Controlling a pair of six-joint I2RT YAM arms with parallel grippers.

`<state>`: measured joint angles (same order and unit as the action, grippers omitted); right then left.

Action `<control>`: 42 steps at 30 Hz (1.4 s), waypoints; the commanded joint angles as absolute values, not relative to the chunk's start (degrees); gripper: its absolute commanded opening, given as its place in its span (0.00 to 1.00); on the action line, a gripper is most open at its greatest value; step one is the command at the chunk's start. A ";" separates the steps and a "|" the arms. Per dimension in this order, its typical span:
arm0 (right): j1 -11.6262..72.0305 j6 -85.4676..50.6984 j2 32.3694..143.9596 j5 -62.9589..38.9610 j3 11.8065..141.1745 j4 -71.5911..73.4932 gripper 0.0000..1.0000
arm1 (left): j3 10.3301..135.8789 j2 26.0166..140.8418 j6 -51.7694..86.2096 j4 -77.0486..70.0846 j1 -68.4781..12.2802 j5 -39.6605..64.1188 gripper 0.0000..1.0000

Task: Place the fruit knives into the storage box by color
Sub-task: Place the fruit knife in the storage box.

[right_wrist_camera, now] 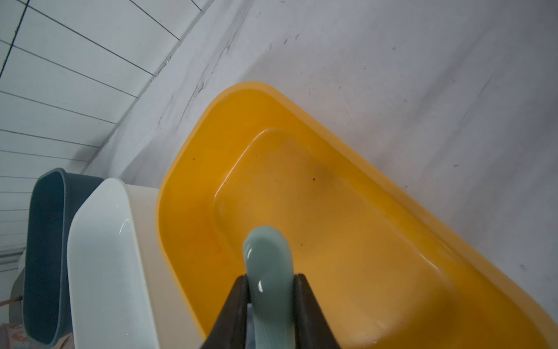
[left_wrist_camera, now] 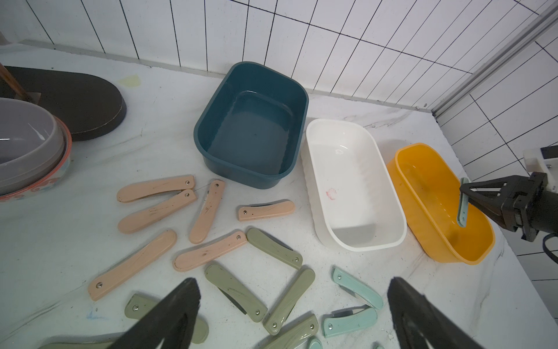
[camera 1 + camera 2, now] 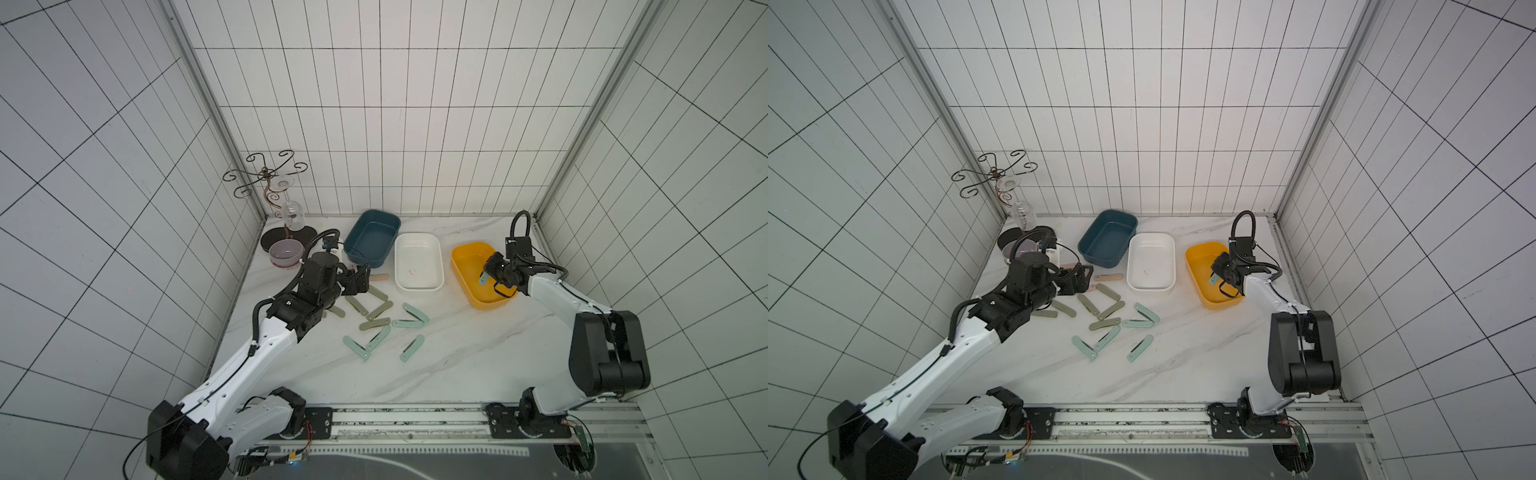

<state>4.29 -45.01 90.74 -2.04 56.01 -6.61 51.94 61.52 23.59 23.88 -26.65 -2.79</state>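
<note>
right gripper pinches 1 mint knife over the yellow box. left gripper is spread wide, holding nothing, above loose peach knives, olive knives and mint knives on the table, near the blue box and white box.

Left wrist view: both fingers of the left gripper are cut off by the picture's edge. One finger covers part of an olive knife. The mint knives between the finger bases are cropped.

In both top views, the left arm covers most peach-pink knives; one shows just beyond the gripper.

Right wrist view: the held mint knife sticks up between the fingertips of the right gripper. The white box screens part of the blue box.
</note>
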 commanded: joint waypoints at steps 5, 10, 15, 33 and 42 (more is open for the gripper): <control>4.37 -63.79 95.37 -0.47 62.57 1.23 0.26 | 53.79 62.23 24.34 21.99 -27.27 -3.48 0.97; 4.98 -71.60 97.94 3.56 63.58 2.19 0.26 | 53.61 62.36 24.47 21.71 -27.59 -3.45 0.97; 6.23 -77.22 101.82 6.28 66.47 2.21 0.26 | 53.26 62.57 24.52 21.46 -27.69 -3.49 0.97; 8.11 -83.78 113.92 7.56 74.51 2.22 0.28 | 53.09 62.67 23.90 21.63 -27.81 -3.78 0.97; 7.87 -81.76 117.43 6.73 77.33 2.62 0.30 | 53.26 62.93 23.89 21.71 -27.84 -3.70 0.97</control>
<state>7.55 -82.00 115.94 6.46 71.26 2.28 52.18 62.65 23.73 22.92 -27.70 -3.14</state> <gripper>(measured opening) 0.296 0.973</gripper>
